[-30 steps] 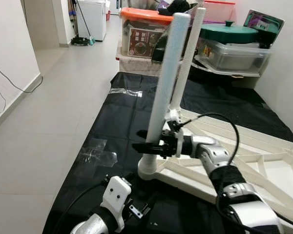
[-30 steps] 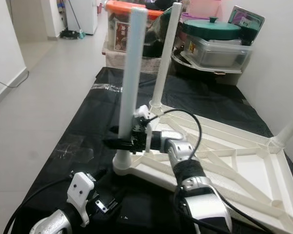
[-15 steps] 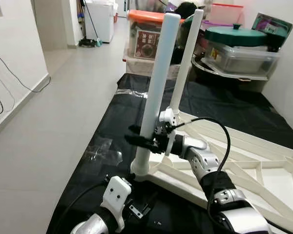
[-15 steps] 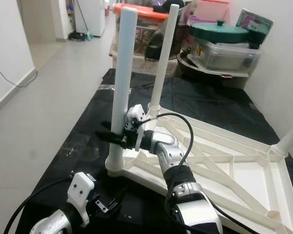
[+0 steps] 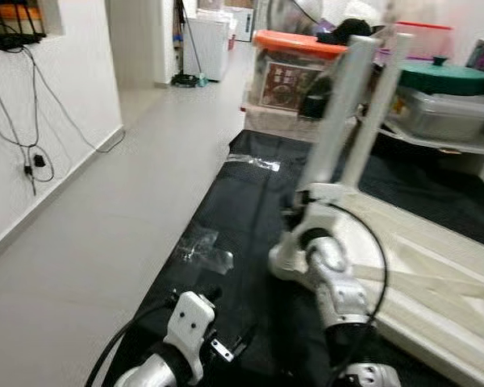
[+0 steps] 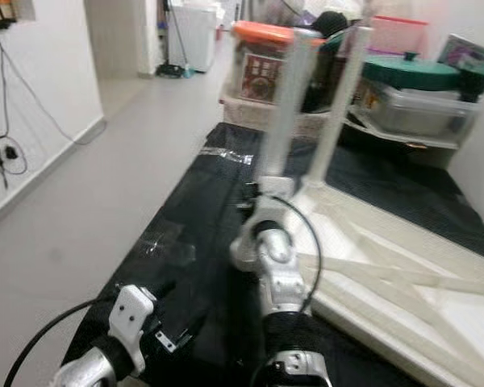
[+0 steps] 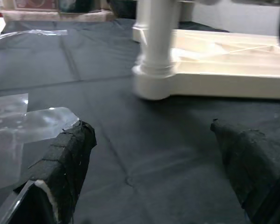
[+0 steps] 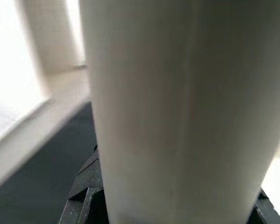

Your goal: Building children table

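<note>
A white children's table [image 5: 423, 278] lies upside down on a black mat [image 5: 242, 210]. Two white legs stand up from it, a near one [image 5: 339, 113] and a farther one [image 5: 379, 105]. My right gripper [image 5: 301, 215] is shut on the near leg low down, just above its socket; in the right wrist view that leg [image 8: 177, 102] stands between the black fingers [image 8: 84, 196]. My left gripper [image 7: 151, 154] hangs open low over the mat, in front of the table's near corner [image 7: 154, 84]. The head views are blurred.
Clear tape patches [image 5: 206, 246] lie on the mat. Stacked storage boxes [image 5: 294, 68] and a green-lidded tub [image 5: 444, 89] stand beyond the mat. Grey floor [image 5: 105, 234] runs along the left, up to a wall with hanging cables [image 5: 32, 161].
The head camera has swung, so the whole scene sits further right and is blurred. My right gripper stays on the near leg. The left gripper has not moved.
</note>
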